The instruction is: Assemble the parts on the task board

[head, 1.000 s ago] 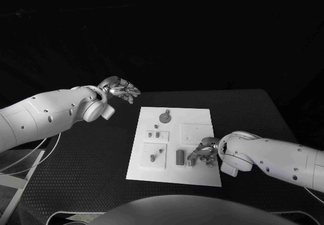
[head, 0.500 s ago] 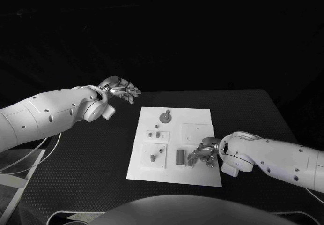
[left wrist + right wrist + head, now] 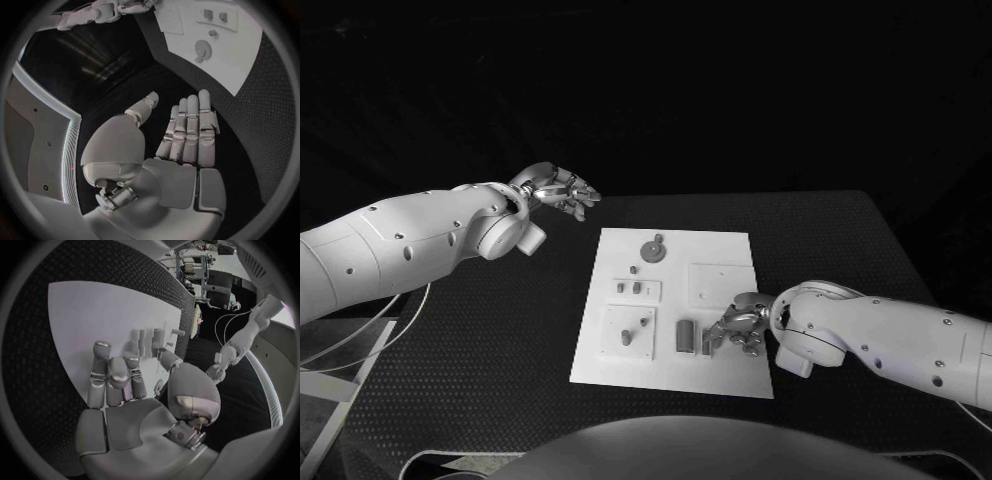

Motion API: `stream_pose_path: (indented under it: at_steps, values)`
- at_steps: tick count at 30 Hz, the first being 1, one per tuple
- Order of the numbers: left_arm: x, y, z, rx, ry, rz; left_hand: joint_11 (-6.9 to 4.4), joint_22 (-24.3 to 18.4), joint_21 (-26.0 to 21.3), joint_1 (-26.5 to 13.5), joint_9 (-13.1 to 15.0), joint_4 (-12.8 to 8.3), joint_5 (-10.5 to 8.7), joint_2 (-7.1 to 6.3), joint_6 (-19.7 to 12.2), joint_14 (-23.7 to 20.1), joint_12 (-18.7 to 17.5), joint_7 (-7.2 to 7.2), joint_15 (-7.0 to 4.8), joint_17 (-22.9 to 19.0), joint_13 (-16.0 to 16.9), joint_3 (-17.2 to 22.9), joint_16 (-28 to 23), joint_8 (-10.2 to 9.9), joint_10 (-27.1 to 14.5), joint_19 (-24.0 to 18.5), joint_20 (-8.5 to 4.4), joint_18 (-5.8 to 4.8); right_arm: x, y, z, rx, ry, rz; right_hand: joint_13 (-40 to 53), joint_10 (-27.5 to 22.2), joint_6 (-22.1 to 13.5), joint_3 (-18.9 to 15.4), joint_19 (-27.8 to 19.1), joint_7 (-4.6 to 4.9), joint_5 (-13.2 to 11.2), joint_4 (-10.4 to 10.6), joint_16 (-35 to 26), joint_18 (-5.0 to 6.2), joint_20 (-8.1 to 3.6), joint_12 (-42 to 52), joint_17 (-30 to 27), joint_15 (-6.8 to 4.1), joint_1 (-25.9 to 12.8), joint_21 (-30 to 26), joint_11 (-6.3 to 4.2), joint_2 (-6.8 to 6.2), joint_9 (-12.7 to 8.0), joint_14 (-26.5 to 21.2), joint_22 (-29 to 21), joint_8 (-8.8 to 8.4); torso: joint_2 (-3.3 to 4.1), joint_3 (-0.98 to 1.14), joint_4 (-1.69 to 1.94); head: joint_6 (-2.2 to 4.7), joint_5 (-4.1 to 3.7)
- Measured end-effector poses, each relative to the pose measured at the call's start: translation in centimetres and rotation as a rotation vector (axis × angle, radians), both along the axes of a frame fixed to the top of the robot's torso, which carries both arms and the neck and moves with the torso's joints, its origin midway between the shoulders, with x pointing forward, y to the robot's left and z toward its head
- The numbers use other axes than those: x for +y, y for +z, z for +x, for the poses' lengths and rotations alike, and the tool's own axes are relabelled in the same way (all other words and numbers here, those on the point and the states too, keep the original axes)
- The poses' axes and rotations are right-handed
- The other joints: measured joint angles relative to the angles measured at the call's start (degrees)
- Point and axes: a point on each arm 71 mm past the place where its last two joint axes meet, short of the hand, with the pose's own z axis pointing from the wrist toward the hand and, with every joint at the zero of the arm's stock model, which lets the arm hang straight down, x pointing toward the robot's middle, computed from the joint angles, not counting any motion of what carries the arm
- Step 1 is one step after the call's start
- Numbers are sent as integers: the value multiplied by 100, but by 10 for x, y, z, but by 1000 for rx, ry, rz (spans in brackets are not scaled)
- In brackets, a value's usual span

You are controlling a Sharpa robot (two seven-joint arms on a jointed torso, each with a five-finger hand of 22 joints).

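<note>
The white task board [image 3: 718, 250] lies in the middle of the table. On it are a round part [image 3: 653, 247], a small peg [image 3: 633, 269], a pair of small pieces [image 3: 636, 288], a few pieces [image 3: 632, 333] on a square plate, and a dark upright block [image 3: 685, 335]. My right hand [image 3: 734, 330] hovers over the board's near right part, just right of the block, fingers bent down, nothing visible in them. Small parts [image 3: 153, 337] stand just beyond my right hand [image 3: 119, 385]. My left hand [image 3: 561, 189] hangs beyond the board's far left corner, fingers apart and empty [image 3: 187, 135].
The black table [image 3: 834, 240] extends on both sides of the board. A table edge with cables [image 3: 358, 340] runs along the left. In the left wrist view the task board [image 3: 250, 55] with its round part [image 3: 202, 50] lies ahead of the fingers.
My right hand has shifted very slightly over the near right part of the board. The left hand stays where it was.
</note>
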Motion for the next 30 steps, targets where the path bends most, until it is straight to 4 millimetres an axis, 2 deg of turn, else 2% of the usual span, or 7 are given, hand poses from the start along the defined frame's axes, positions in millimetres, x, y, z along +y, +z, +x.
stream_pose_path:
  at_steps: [8, 13, 18, 23, 25, 28, 30]
  values:
    - [0, 0, 0, 0, 1, 1, 0, 0, 0, 0, 0, 0, 0, 0, 0, 0, 0, 0, 0, 5, 0, 0, 0, 20, 0, 0, 0, -21, -13, 11, 6, -44, 4, 24, -3, 0, -4, 18, -1, -2, 0, -65, 0, 0, 1, 22, -4, 1, 99, 0, 0, 40, -10, 0, 0, 0, -7, -3, -4, 0, -23]
    - [1, 0, 1, -1, 5, -1, 0, 0, 0, 0, 0, 0, 0, 0, 0, 0, 0, 0, 0, 5, 0, 0, 0, 20, 0, 0, 0, 21, -16, 34, 25, -122, 8, 88, -6, -1, -35, 16, -1, -27, 0, -97, 0, 1, 2, 22, -6, 2, 124, 0, 1, 18, -20, 0, 0, -30, -17, -3, -14, 0, -64]
    - [-5, -1, 4, 1, 5, -17, 0, 0, 0, 0, 1, 0, 0, 0, 10, 20, 24, -10, 20, 23, 1, 0, 0, 54, 0, 2, -2, 29, -25, 53, 54, -218, -14, 187, -6, 21, -69, 38, 8, -33, 0, -218, 0, 2, 11, 22, -18, 14, 269, -26, 23, 116, -31, 1, 0, -65, -51, -7, -30, 0, -115]
    - [-7, -1, 8, -5, 9, -26, -20, -9, 0, 39, 15, 0, 0, 39, 119, 21, 69, -75, 22, 39, 1, 0, -27, 106, 20, 14, -14, 34, -42, 68, 90, -311, -93, 294, -248, -385, -353, 44, -588, 168, 0, -442, -492, 27, 206, -368, -249, 128, 360, -396, 134, 221, -13, -441, -4, -66, -118, -27, -49, 4, -143]
    - [-7, -2, 11, -11, 16, -27, -54, -16, 0, 63, 21, 0, 0, 63, 177, 22, 85, -115, 22, 49, 1, 0, -27, 149, 53, 14, -14, 37, -51, 75, 105, -347, -146, 345, -468, -584, -390, 62, -880, 204, 0, -490, -773, 33, 314, -672, -371, 168, 388, -589, 155, 269, 1, -668, -48, -66, -152, -38, -53, 49, -157]
    - [-7, -1, 15, -19, 25, -36, -62, -39, 0, 50, 21, 0, 0, 73, 224, 22, 85, -162, 22, 50, -1, 0, -79, 150, 62, 14, -14, 41, -63, 83, 128, -401, -239, 420, -966, -948, -493, 83, -1476, 292, 0, -511, -1372, 6, 479, -1303, -631, 273, 454, -1003, 248, 335, 13, -1201, -185, -66, -225, -56, -59, 174, -192]
    - [-6, 0, 19, -25, 36, -45, -62, -67, 0, 24, 18, 0, 0, 99, 224, 22, 85, -164, 22, 42, -22, 0, -153, 149, 62, 8, -7, 41, -70, 87, 141, -435, -295, 465, -1458, -1200, -556, 151, -1979, 357, 0, -497, -1942, -217, 625, -1884, -890, 428, 470, -1374, 361, 418, 18, -1630, -331, -106, -283, -74, -60, 310, -213]
